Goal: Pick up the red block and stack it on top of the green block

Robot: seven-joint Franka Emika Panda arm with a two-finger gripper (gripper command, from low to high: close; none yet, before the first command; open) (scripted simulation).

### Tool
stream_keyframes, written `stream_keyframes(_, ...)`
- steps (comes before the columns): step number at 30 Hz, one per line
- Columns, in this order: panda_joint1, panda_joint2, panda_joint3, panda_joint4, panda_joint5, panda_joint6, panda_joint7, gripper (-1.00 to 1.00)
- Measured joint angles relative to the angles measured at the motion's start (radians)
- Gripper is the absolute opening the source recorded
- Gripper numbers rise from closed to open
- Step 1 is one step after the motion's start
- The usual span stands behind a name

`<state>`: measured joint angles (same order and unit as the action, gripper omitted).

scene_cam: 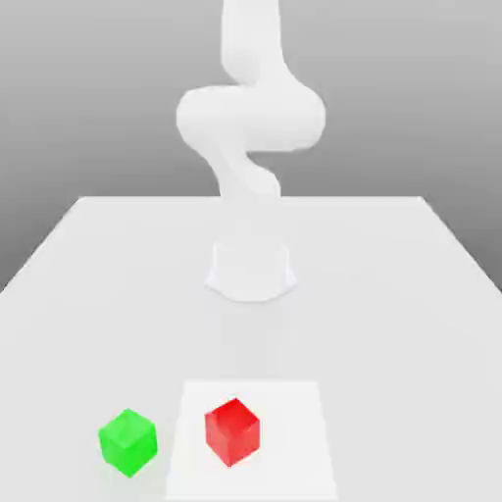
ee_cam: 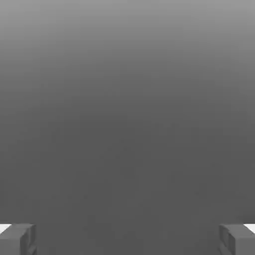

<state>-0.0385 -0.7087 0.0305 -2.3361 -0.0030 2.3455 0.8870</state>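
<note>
The red block rests on the white table near its front edge, on a paler square patch. To the exterior view's left of it, a small gap away, sits the green block, also flat on the table. In the hand view my gripper is open: its two grey fingertips stand far apart with nothing between them, and behind them is plain grey background. The white arm rises from its base and leaves the exterior view at the top.
The arm's round base stands mid-table, behind both blocks. The white table spreads wide on both sides, with its far edge behind the base.
</note>
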Motion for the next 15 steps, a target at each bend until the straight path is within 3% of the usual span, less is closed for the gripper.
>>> stream_keyframes(15,-0.160,0.551,0.119,-0.217,-0.056,0.274,0.552,0.00)
